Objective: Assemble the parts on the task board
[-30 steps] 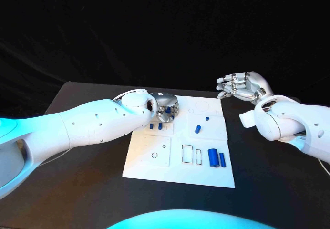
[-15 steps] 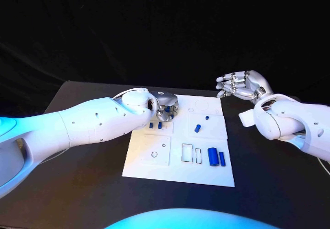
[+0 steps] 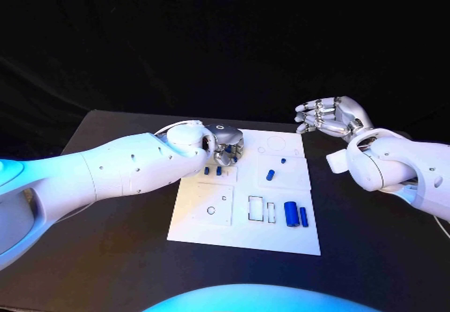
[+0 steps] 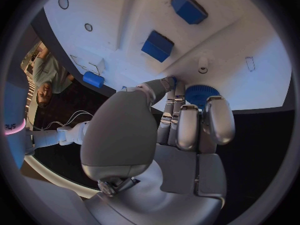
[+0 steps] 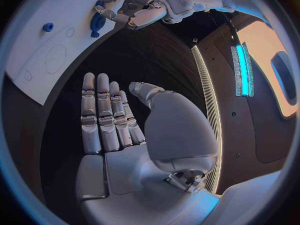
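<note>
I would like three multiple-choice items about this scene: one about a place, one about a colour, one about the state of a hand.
1. Where is the left hand?
A. over the task board's far left corner
B. off the table
C. at the board's near edge

2. What colour are the two long parts lying side by side?
A. red
B. blue
C. green

3. How is the right hand?
A. holding a part
B. pressing on the board
C. empty, off the board

Answers: 1 A, the head view shows it there. 2 B, both are blue. 3 C, nothing lies in its palm.

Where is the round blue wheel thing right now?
The blue gear sits at the far left corner of the task board, right under the left hand's fingertips, which touch it in the left wrist view.
</note>
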